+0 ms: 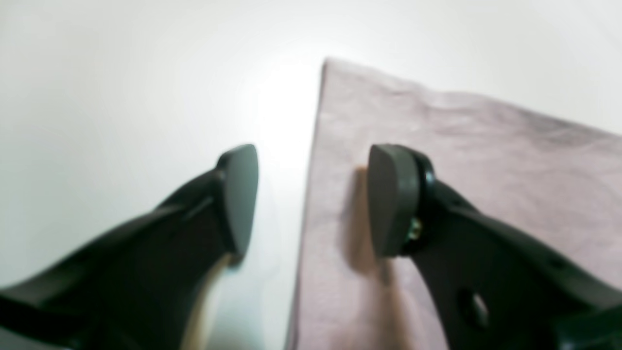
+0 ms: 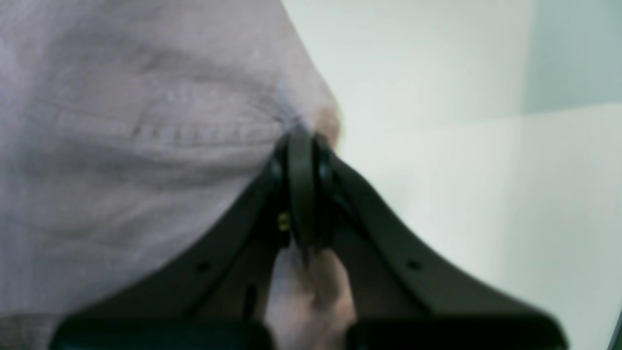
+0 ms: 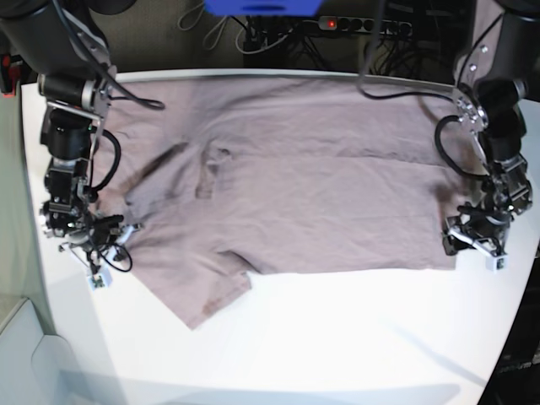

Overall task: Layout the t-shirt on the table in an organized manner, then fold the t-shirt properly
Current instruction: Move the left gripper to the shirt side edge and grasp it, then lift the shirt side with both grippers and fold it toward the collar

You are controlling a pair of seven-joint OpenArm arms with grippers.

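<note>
The mauve-pink t-shirt [image 3: 295,194] lies spread across the white table [image 3: 337,337], with a sleeve pointing toward the front left. On the base view's right, my left gripper [image 3: 466,240] is at the shirt's hem corner. In the left wrist view it [image 1: 311,194] stands open astride the cloth's straight edge. One finger [image 1: 240,194] is over the bare table [image 1: 121,97] and the other over the t-shirt [image 1: 461,160]. My right gripper [image 2: 303,141] is shut on a pinch of the t-shirt [image 2: 121,146] near a stitched hem; in the base view it [image 3: 105,238] sits at the shirt's left edge.
A power strip and cables [image 3: 354,25] run behind the table's far edge, next to a blue object [image 3: 261,7]. The table's rounded left edge is close to the right arm, with a grey surface [image 3: 25,354] beyond it. Bare tabletop lies in front of the shirt.
</note>
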